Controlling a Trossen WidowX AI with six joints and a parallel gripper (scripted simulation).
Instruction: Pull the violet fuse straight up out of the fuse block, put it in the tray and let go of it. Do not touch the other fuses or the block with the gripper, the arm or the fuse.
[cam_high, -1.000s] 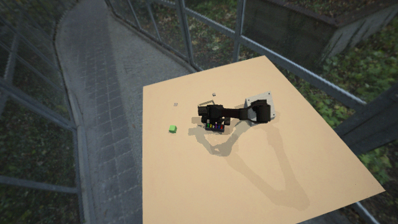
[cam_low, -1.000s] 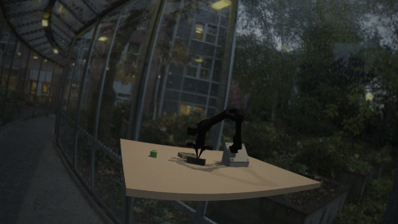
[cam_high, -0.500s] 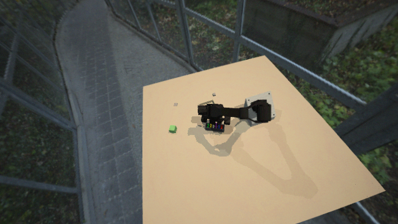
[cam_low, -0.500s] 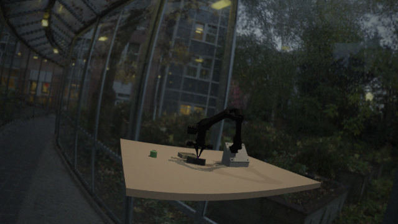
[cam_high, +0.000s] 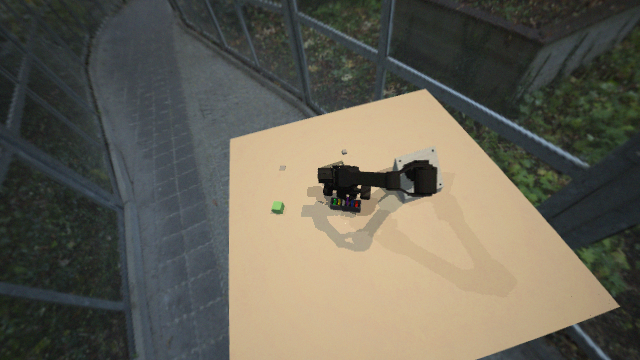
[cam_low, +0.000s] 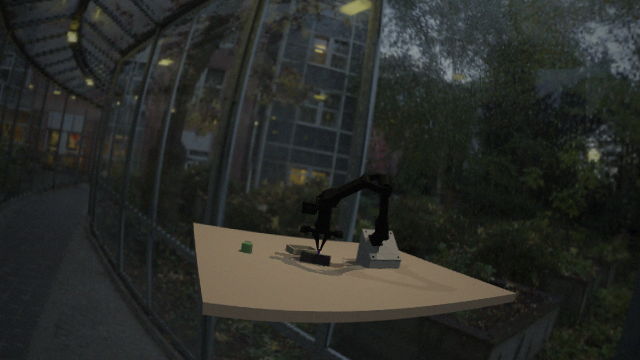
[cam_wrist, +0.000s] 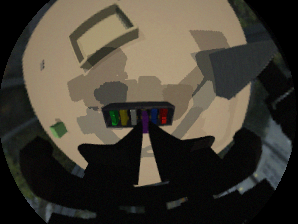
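The black fuse block stands on the table below my gripper. The fingers point down and are shut on the violet fuse. In the wrist view the fuse reaches past the block's near edge, unlike its neighbours, so it stands higher than they do. I cannot tell whether its lower end is clear of the slot. Green, yellow, white, blue and red fuses sit in the block. The shallow tray lies behind the block, partly hidden by the arm in the top view.
A green cube stands to the left of the block. Two small grey pieces, one nearer the tray and one farther left, lie on the table. The arm's grey base is to the right.
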